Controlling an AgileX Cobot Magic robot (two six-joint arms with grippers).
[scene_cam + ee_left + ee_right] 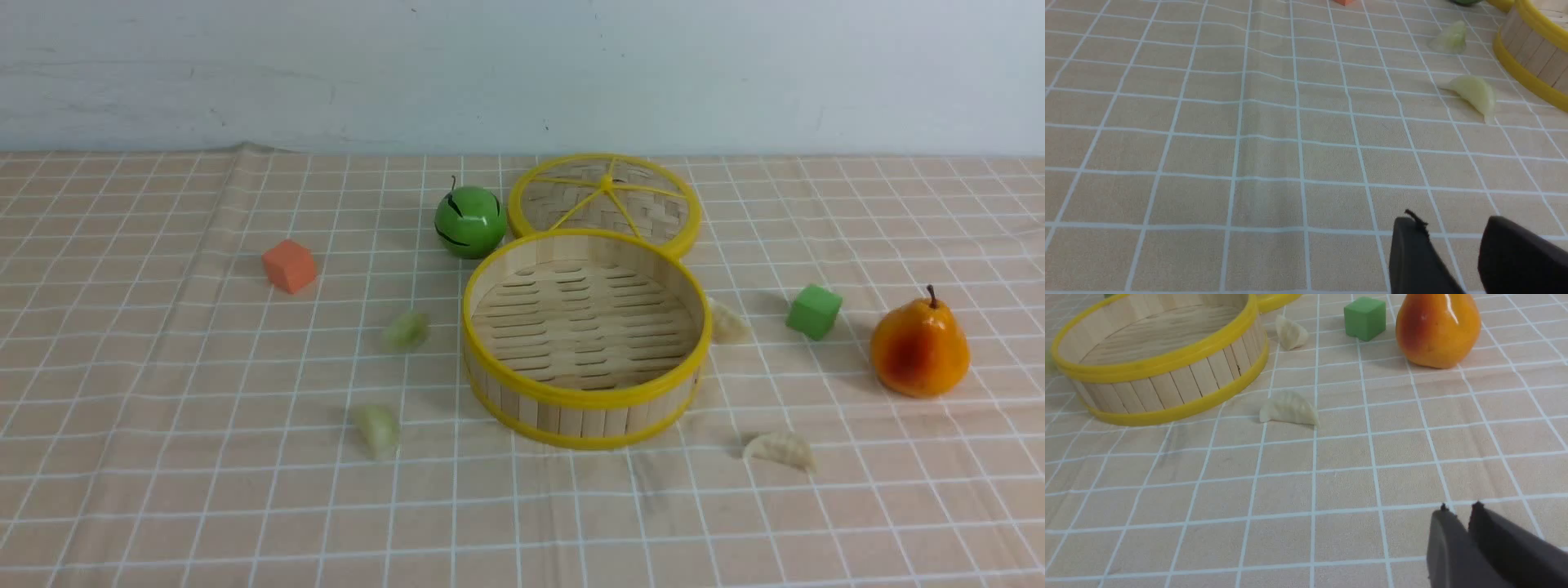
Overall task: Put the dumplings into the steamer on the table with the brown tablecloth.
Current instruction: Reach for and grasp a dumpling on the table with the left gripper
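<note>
Bench (147, 523): covered in tan grid cloth (816, 531).
Left end effector (1451, 222): fingers apart, holding nothing.
Right end effector (1459, 508): fingers together, holding nothing.
Near green dumpling (377, 429): on cloth, left of steamer (584, 408).
Near white dumpling (780, 449): right of steamer.
Far green dumpling (406, 329): left of steamer.
Far white dumpling (728, 322): just beside steamer's right wall.
Lid (604, 200): flat behind steamer.

Item: one tabletop (163, 523), wholly clothed in a tan tablecloth (898, 523) with white grid lines, slightly wrinkled. On it we count:
- steamer (586, 398), centre
- woven lid (604, 200), flat, just behind the steamer
- green watermelon (469, 220), beside the lid
- orange cube (289, 265), far left
- pale green dumpling (406, 330) and second pale green dumpling (378, 429), left of the steamer
- cream dumpling (728, 322), against the steamer's right wall
- second cream dumpling (780, 450), nearer us
- green cube (814, 310) and pear (919, 347), right
</note>
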